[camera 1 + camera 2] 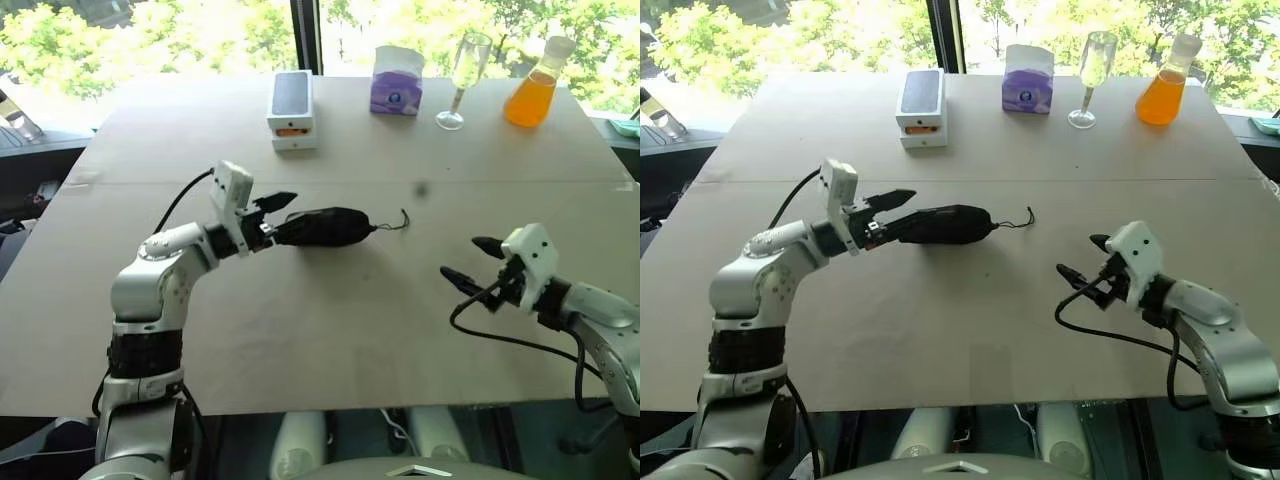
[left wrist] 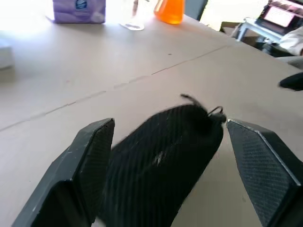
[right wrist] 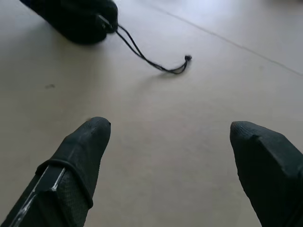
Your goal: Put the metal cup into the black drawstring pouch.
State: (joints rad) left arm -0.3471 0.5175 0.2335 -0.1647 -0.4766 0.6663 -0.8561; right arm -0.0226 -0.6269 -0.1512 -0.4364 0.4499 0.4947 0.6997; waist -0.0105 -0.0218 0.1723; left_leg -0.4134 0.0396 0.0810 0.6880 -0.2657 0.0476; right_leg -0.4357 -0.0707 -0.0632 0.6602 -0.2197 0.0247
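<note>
No readable text — tissue box (image 1: pixel 397 82) logo too small.

A pale brown table (image 1: pixel 330 330) carries a row of things along its far edge, with windows and green trees behind. At the left of the row lies a white box (image 1: pixel 292 112) with a dark top, perhaps a phone box stacked on another. To its right stands a purple tissue packet (image 1: pixel 397 82), then a tall clear stemmed glass (image 1: pixel 464 80), then a flask of orange liquid (image 1: pixel 534 88). All four stand apart from one another. A small dark spot (image 1: pixel 421 189) marks the tabletop nearer the middle.
</note>
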